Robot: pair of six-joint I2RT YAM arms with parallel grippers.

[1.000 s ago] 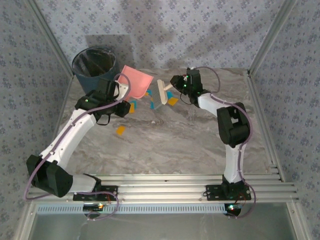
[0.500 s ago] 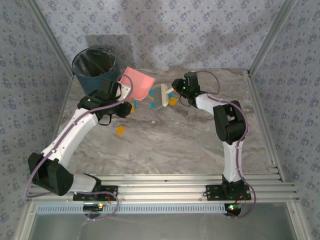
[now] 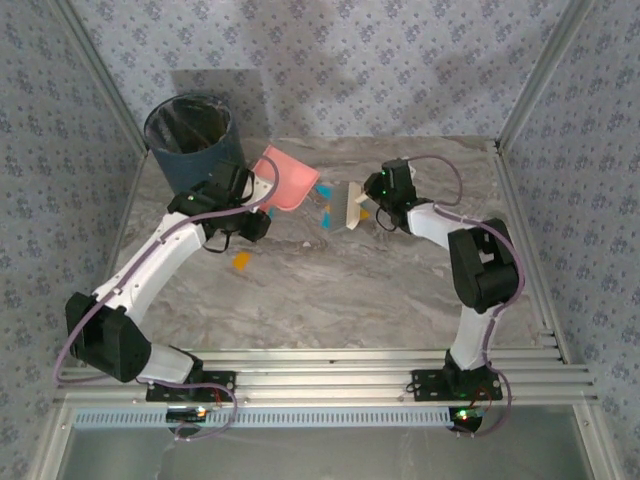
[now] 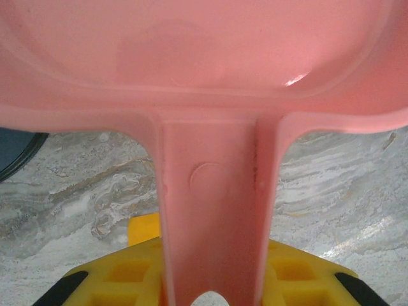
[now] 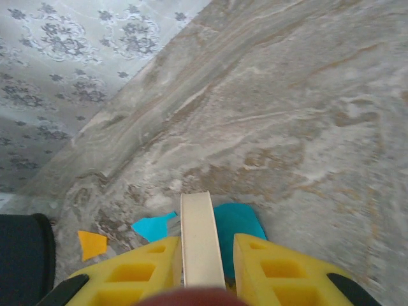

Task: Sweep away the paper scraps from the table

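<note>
My left gripper (image 3: 247, 207) (image 4: 213, 271) is shut on the handle of the pink dustpan (image 3: 285, 178) (image 4: 204, 64), whose pan is held above the table (image 3: 400, 290) just right of the bin. My right gripper (image 3: 378, 198) (image 5: 204, 261) is shut on the cream brush (image 3: 353, 206) (image 5: 197, 236). Paper scraps lie between the dustpan and the brush: two cyan ones (image 3: 326, 191) (image 3: 328, 216), and in the right wrist view cyan pieces (image 5: 153, 226) (image 5: 241, 223) either side of the brush handle, plus an orange one (image 5: 92, 244). Another orange scrap (image 3: 241, 260) lies nearer, below the left gripper. An orange scrap (image 4: 144, 228) peeks out beside the dustpan handle.
A dark blue bin (image 3: 190, 135) (image 4: 16, 150) stands at the table's back left corner, close behind the dustpan. Floral walls close the back and sides. The aluminium frame edge (image 3: 350, 365) runs along the front, with bare marble between it and the scraps.
The right gripper has drawn the brush rightwards, away from the dustpan. The left gripper has shifted the dustpan slightly right and nearer. Cyan scraps now lie in the gap between them.
</note>
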